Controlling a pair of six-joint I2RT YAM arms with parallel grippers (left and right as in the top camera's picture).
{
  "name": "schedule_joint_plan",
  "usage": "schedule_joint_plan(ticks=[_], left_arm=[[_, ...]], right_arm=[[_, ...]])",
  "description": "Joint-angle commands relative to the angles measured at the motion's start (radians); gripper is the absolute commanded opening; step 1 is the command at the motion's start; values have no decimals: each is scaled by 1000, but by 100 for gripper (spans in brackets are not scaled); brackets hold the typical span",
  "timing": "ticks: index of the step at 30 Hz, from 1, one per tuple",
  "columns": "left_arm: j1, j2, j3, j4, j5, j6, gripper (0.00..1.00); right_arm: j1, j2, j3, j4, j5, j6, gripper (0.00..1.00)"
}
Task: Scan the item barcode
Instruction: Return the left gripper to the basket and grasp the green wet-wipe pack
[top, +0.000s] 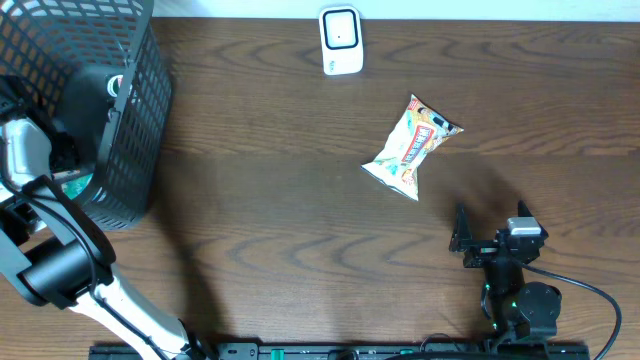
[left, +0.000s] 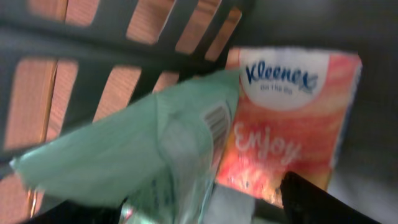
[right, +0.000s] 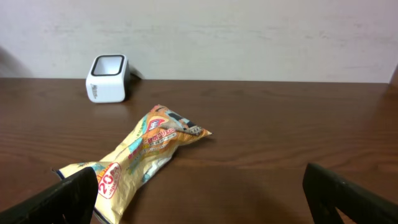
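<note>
Dark wood-grain table (top: 280, 220) fills the overhead view, with a pale wall behind its far edge. A black mesh basket (top: 140, 120) stands at the far left corner. The white scanner (top: 340, 40) sits at the far edge, about midway along, with its window facing up and toward the near side. A yellow snack bag (top: 412, 148) lies flat right of centre, between the scanner and the near right corner, well apart from both.

The left arm (top: 60, 265) rises from the near left corner and bends down into the basket. Inside, its wrist view shows a pale green pouch (left: 124, 155) lying over the edge of an orange Kleenex pack (left: 292, 118), the two touching. A barcode (left: 216, 127) shows on the pouch near that overlap. The left gripper (left: 199, 205) hangs just above the pouch. Its jaws are wide, with one dark finger (left: 323, 202) at the lower right and the other at the lower left, and the pouch lies between them. The view is too blurred to tell whether they touch it.

The right gripper (right: 208, 202) is held well above the table near the near right corner, pointing at the far edge. Its jaws are spread wide above bare wood. The bag is just ahead of its left finger and apart from it.
</note>
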Motion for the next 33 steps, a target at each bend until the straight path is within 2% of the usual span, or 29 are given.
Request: schedule_joint_plan(ticks=[1, 3, 6, 12, 13, 21, 25, 33], left_arm=[[9, 18, -7, 26, 17, -5, 78], [16, 21, -7, 34, 52, -5, 77], [35, 23, -7, 34, 156, -5, 64], [51, 20, -7, 27, 196, -16, 12], [51, 15, -6, 27, 197, -34, 8], [49, -97, -5, -5, 235, -235, 7], [49, -232, -5, 6, 361, -336, 7], [49, -580, -5, 192, 653, -621, 7]], right_arm=[[9, -6, -2, -3, 5, -8, 99], [9, -6, -2, -3, 5, -8, 99], [9, -6, -2, -3, 5, -8, 99], [9, -6, -2, -2, 5, -8, 99], [9, -6, -2, -2, 5, -8, 99], [9, -6, -2, -3, 5, -8, 99], [9, -6, -2, -3, 5, -8, 99], [9, -6, -2, -3, 5, -8, 99]])
